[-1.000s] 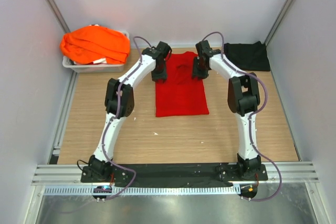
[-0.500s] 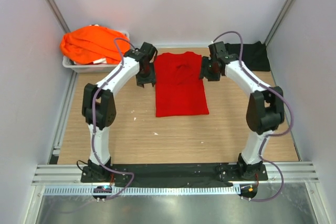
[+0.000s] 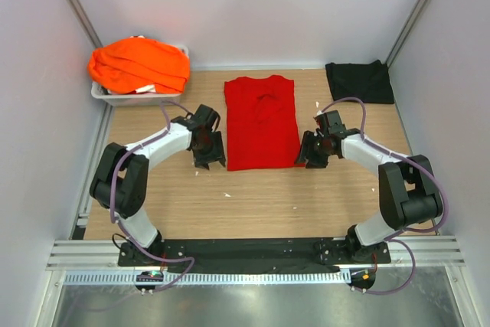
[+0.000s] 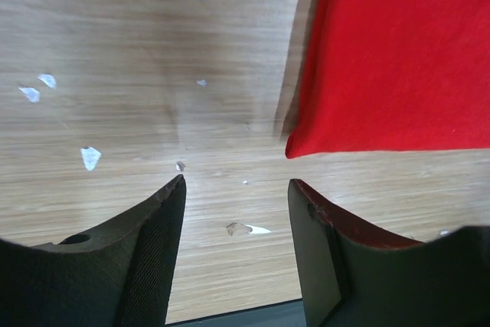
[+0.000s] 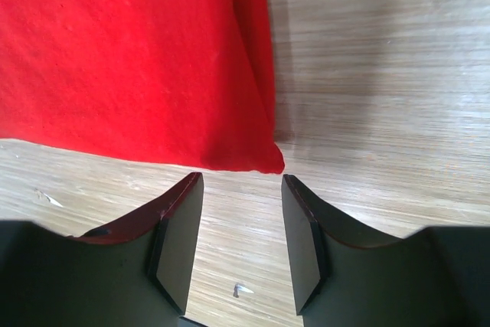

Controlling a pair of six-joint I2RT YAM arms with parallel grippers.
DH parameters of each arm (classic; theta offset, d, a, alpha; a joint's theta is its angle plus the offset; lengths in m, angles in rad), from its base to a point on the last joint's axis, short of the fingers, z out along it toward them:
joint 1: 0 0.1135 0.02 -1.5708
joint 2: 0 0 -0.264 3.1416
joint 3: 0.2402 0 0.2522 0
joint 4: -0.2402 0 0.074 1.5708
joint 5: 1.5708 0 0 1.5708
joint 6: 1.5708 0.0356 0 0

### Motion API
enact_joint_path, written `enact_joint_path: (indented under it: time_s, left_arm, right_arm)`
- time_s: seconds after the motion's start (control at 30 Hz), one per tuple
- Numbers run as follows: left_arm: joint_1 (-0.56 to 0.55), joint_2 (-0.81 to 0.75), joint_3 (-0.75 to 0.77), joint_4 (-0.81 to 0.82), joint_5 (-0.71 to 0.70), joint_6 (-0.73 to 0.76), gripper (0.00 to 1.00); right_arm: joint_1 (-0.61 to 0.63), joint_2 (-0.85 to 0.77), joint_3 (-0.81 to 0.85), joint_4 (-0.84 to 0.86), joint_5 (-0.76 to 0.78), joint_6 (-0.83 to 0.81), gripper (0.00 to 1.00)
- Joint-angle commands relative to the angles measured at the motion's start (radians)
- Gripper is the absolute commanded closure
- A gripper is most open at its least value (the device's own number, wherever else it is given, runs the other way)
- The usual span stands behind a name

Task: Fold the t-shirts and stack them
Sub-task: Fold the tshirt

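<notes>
Now the red t-shirt [image 3: 262, 122] is lying flat in the middle of the wooden tabletop [image 3: 260, 201]. It is folded into a long rectangle, its long sides running from near to far. Both arms are reaching low over the wood, one at each near corner of the cloth.

The left pincer [image 4: 236, 189] is sitting just off the near left corner. Its fingers are standing apart with nothing between them. In the left wrist view the red corner is showing just beyond the gap, closer to the right finger, with bare wood and a few white flecks [image 4: 90, 157] filling the rest.

The right pincer [image 5: 241, 185] is mirroring this at the near right corner. Its fingers are likewise spread and gripping nothing, and the rounded corner of cloth is lying just ahead of the gap. Whether the tips of either pincer are touching the tabletop, I cannot tell.

The black t-shirt [image 3: 360, 82] is lying folded at the far right corner, well apart from the red one. The orange t-shirts [image 3: 139, 63] are sitting heaped in the grey tray [image 3: 142, 99] at the far left, bulging over its rim.
</notes>
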Motion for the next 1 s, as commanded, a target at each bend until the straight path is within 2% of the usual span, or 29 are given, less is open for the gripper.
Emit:
enact_joint_path:
  time_s: [0.0,0.5,0.67,0.97]
  left_arm:
    - [-0.013,-0.061,-0.05,0.162,0.071,-0.046,0.42]
    - [-0.041,-0.023,-0.177,0.282,0.091,-0.085,0.46]
    - [-0.044,-0.015,-0.231,0.336,0.111,-0.099,0.51]
    - [-0.047,0.011,-0.237,0.36,0.106,-0.11,0.59]
  right_arm:
    - [-0.009,-0.033,-0.02,0.113,-0.041,0.023,0.49]
    - [-0.038,0.022,-0.091,0.182,-0.059,0.017,0.56]
    - [-0.04,0.019,-0.117,0.191,-0.054,0.015,0.57]
    - [-0.046,0.027,-0.145,0.202,-0.047,0.011,0.57]
